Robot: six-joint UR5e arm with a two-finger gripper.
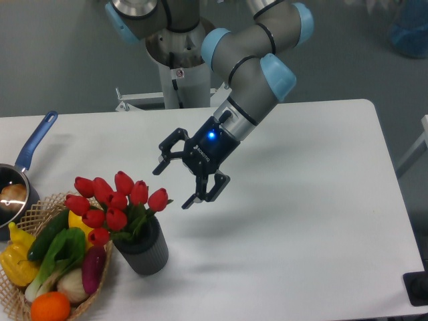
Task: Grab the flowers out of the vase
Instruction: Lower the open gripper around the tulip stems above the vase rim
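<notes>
Single fixed camera, raised, opposite arm's base, looking down across white table (314,221). Medium range: nearly full tabletop in frame, arm's pedestal (179,73) at top centre, wicker basket (30,221) cut by lower left edge. No second view.

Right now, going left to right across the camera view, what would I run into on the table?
Steel pot → wicker basket → flowers in the vase → open gripper, hanging to the right of the flowers.
</notes>
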